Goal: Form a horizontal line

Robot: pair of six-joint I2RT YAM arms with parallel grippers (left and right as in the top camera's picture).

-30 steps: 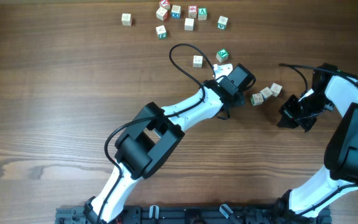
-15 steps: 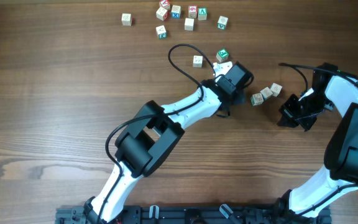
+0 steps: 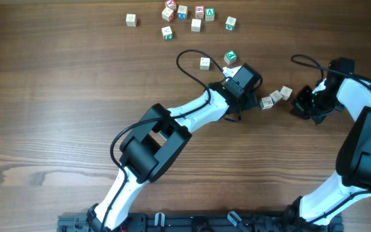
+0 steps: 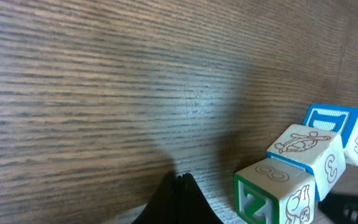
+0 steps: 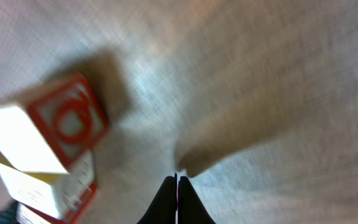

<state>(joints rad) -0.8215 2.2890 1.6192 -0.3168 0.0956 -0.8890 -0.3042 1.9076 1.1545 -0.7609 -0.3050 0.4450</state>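
Left end effector [image 4: 180, 184] closed, empty; right end effector [image 5: 176, 184] closed, empty, tips down.

Cube row [image 3: 275, 97]: slanted on the tabletop [image 3: 57, 103], between left gripper [image 4: 180, 179] and right gripper [image 5: 176, 180]
Scattered cubes [image 3: 182, 11]: behind the row, several close together

The left arm [image 3: 195, 111] and right arm [image 3: 356, 96] wear white shells between chunky black joint housings. A thin black cable [image 3: 178, 62] loops from each wrist. The fingers [image 4: 165, 208] seem black and tapered, though the close views are dim.
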